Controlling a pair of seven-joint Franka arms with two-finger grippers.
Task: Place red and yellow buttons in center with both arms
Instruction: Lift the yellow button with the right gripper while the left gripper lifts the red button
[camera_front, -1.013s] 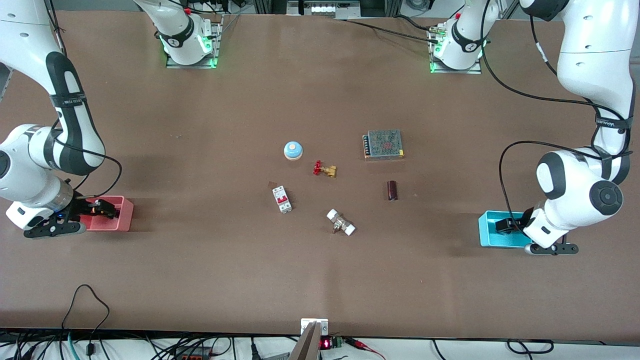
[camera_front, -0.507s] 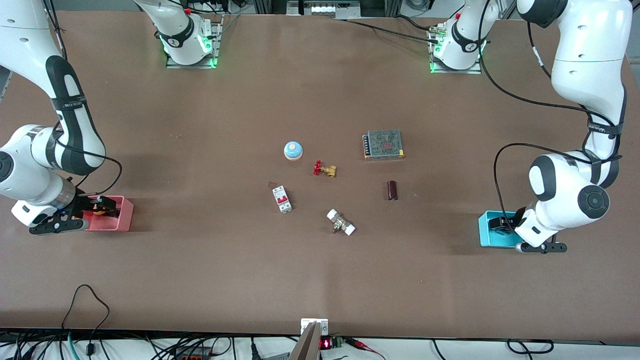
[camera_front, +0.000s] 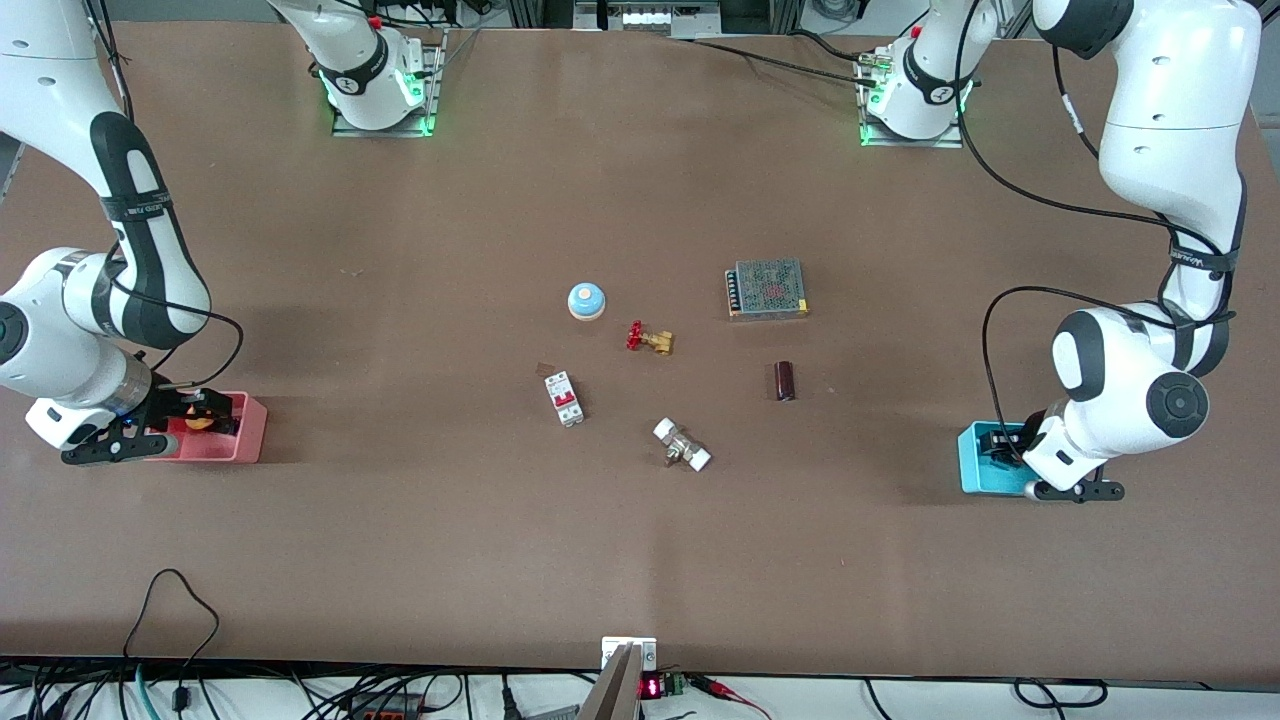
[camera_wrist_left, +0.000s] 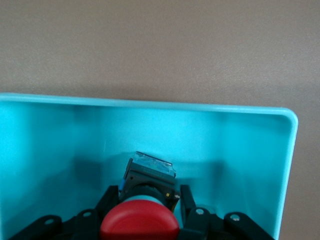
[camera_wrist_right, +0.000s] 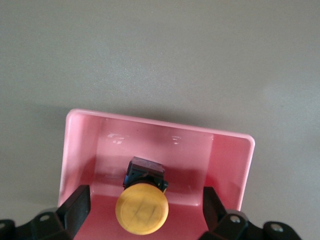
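The red button sits in the cyan bin at the left arm's end of the table. My left gripper is down in that bin. In the left wrist view my left gripper has its fingers against both sides of the button's black body. The yellow button lies in the pink bin at the right arm's end. My right gripper is over it, open. In the right wrist view my right gripper has its fingers well apart on either side of the yellow button.
On the tabletop's center lie a blue-and-white bell, a red-handled brass valve, a white circuit breaker, a white-capped fitting, a dark cylinder and a metal power supply.
My left arm has shifted a little toward the table's middle over the cyan bin. My right gripper has come down slightly, and the yellow button now shows between its fingers.
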